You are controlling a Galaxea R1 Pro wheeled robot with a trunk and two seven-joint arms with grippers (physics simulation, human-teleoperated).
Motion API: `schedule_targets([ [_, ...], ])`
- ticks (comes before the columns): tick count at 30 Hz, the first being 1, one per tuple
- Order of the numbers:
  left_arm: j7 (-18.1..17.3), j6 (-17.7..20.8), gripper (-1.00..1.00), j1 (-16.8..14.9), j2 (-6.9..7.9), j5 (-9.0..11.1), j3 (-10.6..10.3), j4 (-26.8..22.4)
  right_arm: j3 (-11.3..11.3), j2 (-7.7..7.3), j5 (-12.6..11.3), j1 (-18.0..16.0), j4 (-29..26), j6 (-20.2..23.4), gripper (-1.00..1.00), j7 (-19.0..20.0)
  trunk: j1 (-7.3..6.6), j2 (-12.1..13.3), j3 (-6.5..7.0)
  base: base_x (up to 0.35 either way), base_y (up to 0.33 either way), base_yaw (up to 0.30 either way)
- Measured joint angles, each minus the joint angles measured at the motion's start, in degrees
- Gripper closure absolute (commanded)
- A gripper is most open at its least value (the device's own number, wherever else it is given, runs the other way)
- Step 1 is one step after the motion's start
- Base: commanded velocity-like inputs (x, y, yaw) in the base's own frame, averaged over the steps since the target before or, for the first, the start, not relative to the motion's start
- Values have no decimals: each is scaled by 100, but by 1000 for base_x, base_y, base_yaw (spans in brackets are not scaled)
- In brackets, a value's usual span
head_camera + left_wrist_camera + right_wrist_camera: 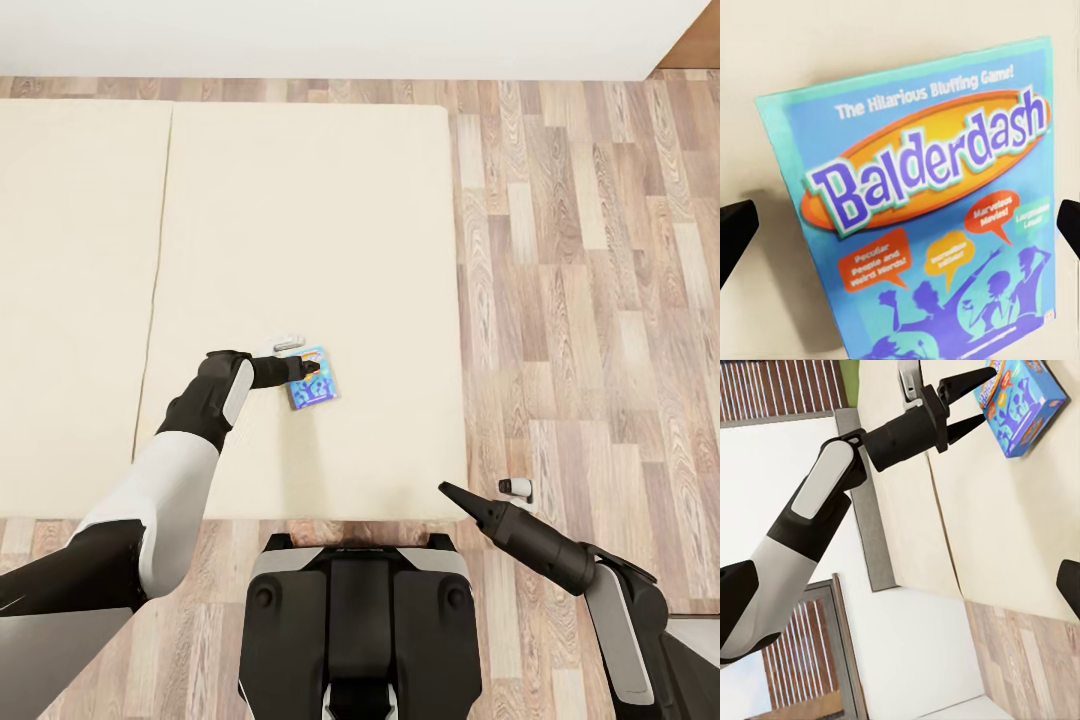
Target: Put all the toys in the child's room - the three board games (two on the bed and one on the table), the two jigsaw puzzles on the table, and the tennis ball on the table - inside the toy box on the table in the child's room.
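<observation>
Left gripper (971,401) hovers over the bed (300,200) with jaws spread wide, empty. The small blue board game (922,217) lies flat on the mattress directly ahead of the fingertips, slightly skewed to the jaw line (lid reads "Balderdash"). Step in hand, as I judge it: grasp. Rotate the wrist to square with the box's edges, straddle the narrower span, lower, then close. Right gripper (452,494) idles aside; its jaws are open.
</observation>
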Motion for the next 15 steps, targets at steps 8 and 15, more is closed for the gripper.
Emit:
schedule_targets([
  [8, -4, 0, -100, -1, -14, 0, 1, 0, 1, 0, 0, 3, 0, -6, -100, 0, 0, 0, 0, 0, -169, 0],
  [15, 1, -2, -100, 0, -22, -4, -7, 1, 0, 0, 0, 2, -2, -5, -100, -1, 0, 0, 0, 0, -212, 0],
])
